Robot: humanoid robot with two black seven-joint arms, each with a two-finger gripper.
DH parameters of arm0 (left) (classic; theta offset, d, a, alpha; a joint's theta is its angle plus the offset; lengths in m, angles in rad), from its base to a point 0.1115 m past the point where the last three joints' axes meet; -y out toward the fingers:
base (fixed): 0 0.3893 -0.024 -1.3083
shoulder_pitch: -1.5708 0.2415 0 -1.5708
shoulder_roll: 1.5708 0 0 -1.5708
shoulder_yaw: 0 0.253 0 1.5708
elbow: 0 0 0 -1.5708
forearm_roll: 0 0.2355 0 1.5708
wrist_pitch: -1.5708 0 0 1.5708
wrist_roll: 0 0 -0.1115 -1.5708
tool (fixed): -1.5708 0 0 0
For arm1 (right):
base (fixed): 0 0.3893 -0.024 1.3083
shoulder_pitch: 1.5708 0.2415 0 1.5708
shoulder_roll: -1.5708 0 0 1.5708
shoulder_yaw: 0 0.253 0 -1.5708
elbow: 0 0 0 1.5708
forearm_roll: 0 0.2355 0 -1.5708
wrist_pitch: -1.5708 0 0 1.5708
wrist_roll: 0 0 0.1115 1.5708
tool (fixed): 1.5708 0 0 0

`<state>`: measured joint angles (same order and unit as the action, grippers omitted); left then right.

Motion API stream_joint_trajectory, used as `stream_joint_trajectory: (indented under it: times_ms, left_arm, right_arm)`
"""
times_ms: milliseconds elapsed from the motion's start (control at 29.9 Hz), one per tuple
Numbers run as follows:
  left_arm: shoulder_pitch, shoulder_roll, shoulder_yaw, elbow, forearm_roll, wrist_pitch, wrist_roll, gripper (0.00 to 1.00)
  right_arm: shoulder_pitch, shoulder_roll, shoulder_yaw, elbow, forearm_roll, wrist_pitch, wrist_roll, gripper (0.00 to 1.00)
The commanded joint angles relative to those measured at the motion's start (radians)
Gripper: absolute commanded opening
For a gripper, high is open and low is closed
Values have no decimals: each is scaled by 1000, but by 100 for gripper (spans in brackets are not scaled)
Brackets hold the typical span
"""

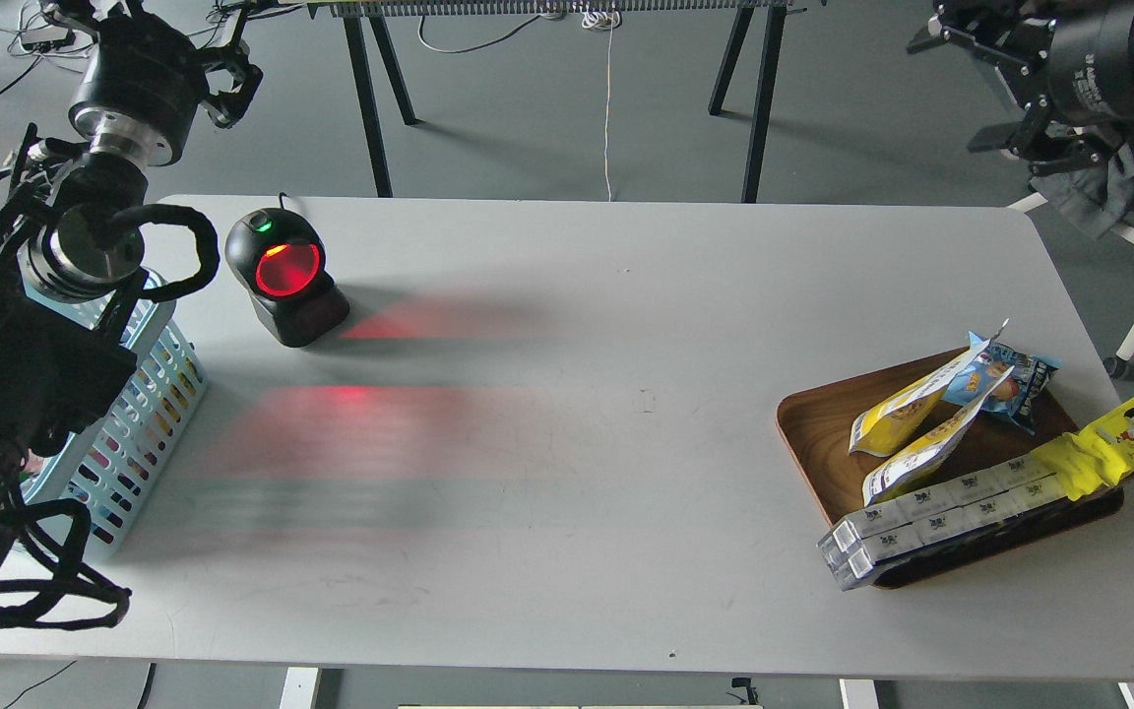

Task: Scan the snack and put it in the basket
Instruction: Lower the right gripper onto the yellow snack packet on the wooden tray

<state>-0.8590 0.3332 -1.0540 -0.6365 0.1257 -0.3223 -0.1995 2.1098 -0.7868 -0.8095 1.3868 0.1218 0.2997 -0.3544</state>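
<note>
Lay on a brown wooden tray at the right end of the pale grey surface: the snack, a flat yellow-and-white foil pouch, propped at a slant. Touched a second, look-alike pouch just below and a small blue snack bag behind. Shared the tray also with a long bright-yellow wrapper with a cartoon face and a row of small white cartons.

Judged light, thin and crinkly, with slick foil likely to slide or buckle under a pinch. Best taken, probably, by the raised upper edge, clear of the neighbouring pouch.

Stood well apart, at the far left: the basket, light blue slotted plastic, largely covered by the left arm; inside not visible. Near it, a black barcode scanner with a glowing red window.

Raised beyond the far edge, top left: the left tool, dark and tangled with cabling; wide open. Raised top right, partly cut off: the right tool, fingers apparently spread, holding nothing.

Too small to read: print on either pouch.
</note>
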Motion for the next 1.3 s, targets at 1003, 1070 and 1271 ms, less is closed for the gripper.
stream_joint_trajectory:
  times_ms: [1003, 1070, 1271]
  left_arm:
    - [0, 15, 0, 0, 0, 0, 0, 100]
    - [0, 17, 0, 0, 0, 0, 0, 100]
    - [0, 17, 0, 0, 0, 0, 0, 100]
  right_arm:
    - [-125, 73, -177, 147, -54, -143, -1, 73]
    - [-126, 73, -177, 147, -54, -143, -3, 68]
    - [-132, 73, -175, 149, -51, -146, -3, 64]
